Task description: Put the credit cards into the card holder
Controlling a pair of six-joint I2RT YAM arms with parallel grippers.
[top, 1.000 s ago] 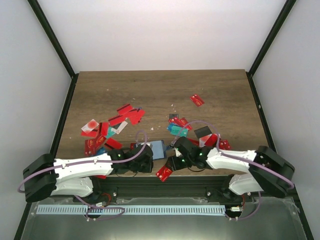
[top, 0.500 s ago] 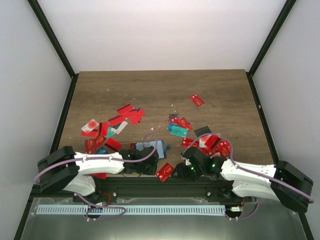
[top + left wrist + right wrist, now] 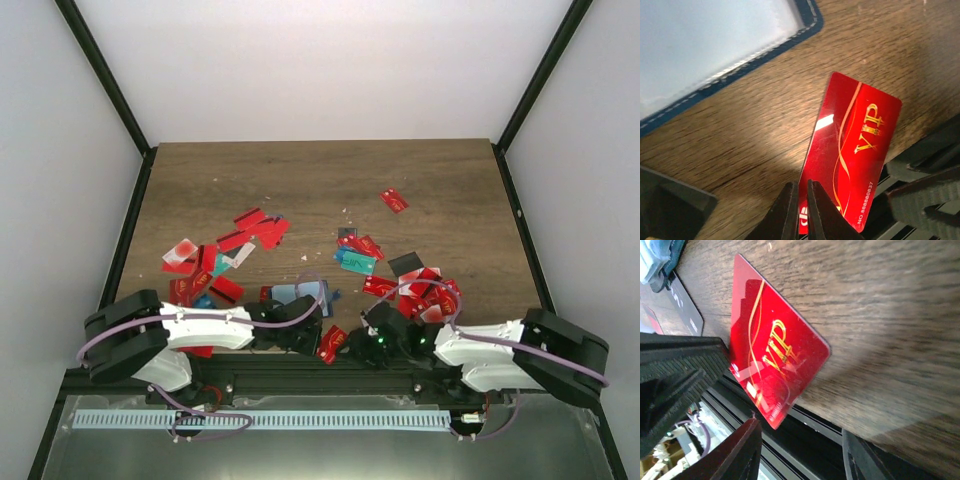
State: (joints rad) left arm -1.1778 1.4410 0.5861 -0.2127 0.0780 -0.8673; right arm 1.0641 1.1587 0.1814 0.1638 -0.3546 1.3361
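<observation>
A red VIP credit card [image 3: 332, 343] [image 3: 850, 155] [image 3: 772, 355] lies at the table's near edge with one corner hanging over it. My left gripper [image 3: 314, 336] [image 3: 800, 189] is shut, its tips over the card's left edge; whether they pinch it I cannot tell. My right gripper [image 3: 362, 348] [image 3: 800, 427] is open, low beyond the edge, the overhanging corner just ahead of its gap. The navy-edged card holder [image 3: 302, 294] [image 3: 715, 45] lies open, pale inside up, just behind the left gripper. More credit cards [image 3: 210, 268] lie scattered.
Red cards cluster at back left [image 3: 262, 228] and at the right [image 3: 425, 290], with a teal one [image 3: 355, 262] between and a lone red one [image 3: 394, 200] farther back. A black card [image 3: 686, 305] lies beside the holder. The black frame rail [image 3: 300, 372] runs below the table edge.
My right arm has swung down and in to the near edge beside the red card. My left gripper has shifted right onto that card's edge. Both grippers kept their opening.
</observation>
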